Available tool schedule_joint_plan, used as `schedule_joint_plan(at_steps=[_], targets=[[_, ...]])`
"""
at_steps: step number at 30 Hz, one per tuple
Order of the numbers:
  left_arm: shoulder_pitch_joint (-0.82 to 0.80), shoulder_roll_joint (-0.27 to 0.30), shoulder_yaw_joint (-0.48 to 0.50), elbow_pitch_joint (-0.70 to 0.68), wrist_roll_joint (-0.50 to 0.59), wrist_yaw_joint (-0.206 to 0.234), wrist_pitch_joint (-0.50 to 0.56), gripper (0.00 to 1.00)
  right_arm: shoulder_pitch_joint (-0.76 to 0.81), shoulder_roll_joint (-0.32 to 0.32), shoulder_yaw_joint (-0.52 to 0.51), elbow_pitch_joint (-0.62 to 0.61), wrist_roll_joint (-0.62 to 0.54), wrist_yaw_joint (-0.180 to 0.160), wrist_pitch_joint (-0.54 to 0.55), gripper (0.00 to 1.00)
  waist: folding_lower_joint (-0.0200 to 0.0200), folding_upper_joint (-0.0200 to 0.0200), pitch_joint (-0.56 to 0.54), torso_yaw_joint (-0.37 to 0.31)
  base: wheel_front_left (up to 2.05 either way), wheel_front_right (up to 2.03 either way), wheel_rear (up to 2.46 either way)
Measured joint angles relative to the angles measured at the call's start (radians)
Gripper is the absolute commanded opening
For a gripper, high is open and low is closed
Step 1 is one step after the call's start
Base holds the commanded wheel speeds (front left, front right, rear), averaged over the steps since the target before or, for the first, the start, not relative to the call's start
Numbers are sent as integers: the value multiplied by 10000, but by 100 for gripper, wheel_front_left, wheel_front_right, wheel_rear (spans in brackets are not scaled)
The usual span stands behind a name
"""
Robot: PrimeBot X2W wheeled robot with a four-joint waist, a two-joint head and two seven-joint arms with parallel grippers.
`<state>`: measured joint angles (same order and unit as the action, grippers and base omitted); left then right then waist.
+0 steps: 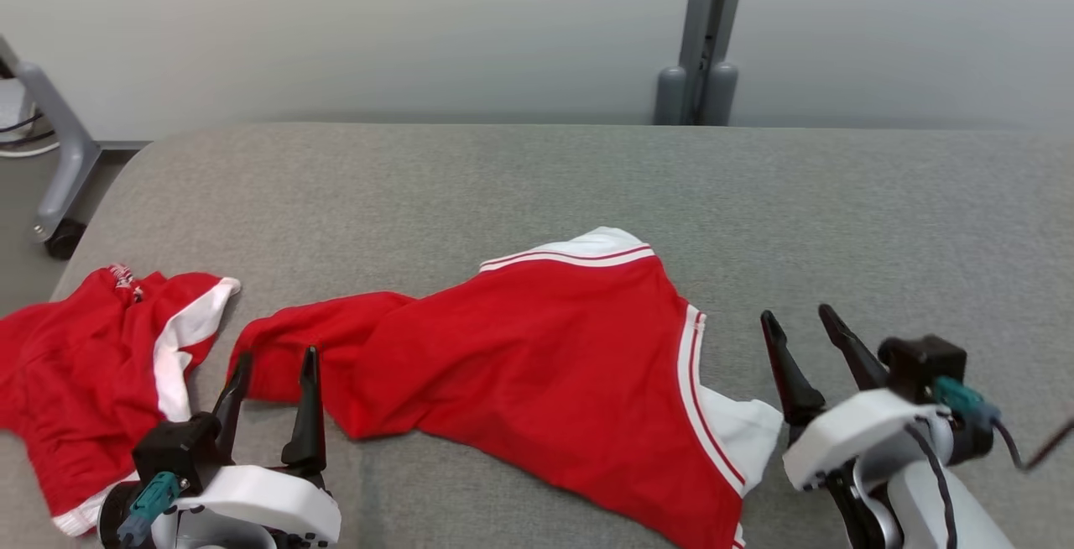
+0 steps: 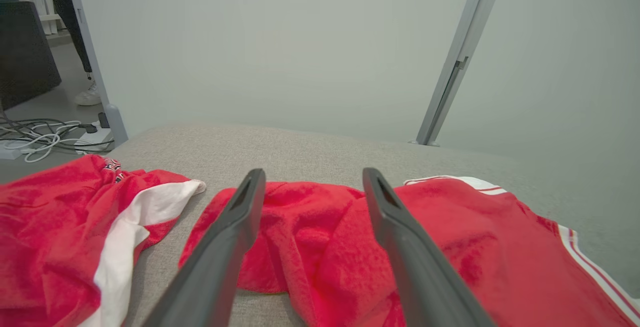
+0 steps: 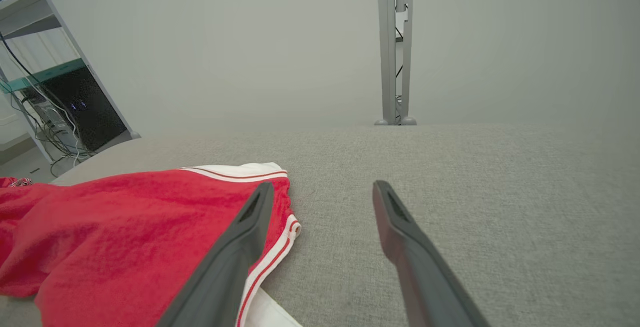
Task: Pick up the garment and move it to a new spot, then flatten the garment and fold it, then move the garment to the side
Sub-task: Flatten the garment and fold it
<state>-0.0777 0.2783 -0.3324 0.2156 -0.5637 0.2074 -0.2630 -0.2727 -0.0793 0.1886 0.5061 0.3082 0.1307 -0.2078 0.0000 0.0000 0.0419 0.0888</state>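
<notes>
Hovering over the grey tabletop (image 1: 503, 180) with both sets of fingers released and empty: left fingers (image 1: 306, 406) at the lower left of the head view, tips at the bunched left end of the red garment (image 1: 545, 356); right fingers (image 1: 789, 373) at the lower right, just beside its white-striped edge. Sprawled unfolded across the lower middle of that frame. Likely to go wrong by snagging the second red garment (image 1: 84, 373) lying close by at the far left, or by pinching only the top layer of the bunched end and so dragging rather than lifting. Seen from the left wrist: a narrow strip of tabletop parting the two red pieces, plus cables (image 2: 40, 137) on the floor at upper left. Seen from the right wrist: one finger in line with the striped hem, the other over bare tabletop, less plain from the head.
</notes>
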Motion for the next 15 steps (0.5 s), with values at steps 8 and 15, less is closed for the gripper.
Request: schedule_joint_plan(at_steps=[8, 15], targets=[[-129, -69, -71, 267, -40, -128, 2, 100, -1652, -144, 236, 2399, 1300, 0, 1862, 100, 0, 0, 130, 785, 0, 0, 0], [-249, -127, -88, 414, -104, -219, 0, 100, -2775, -94, -42, 4196, 1935, 0, 3097, 100, 0, 0, 283, 1364, 0, 0, 0]])
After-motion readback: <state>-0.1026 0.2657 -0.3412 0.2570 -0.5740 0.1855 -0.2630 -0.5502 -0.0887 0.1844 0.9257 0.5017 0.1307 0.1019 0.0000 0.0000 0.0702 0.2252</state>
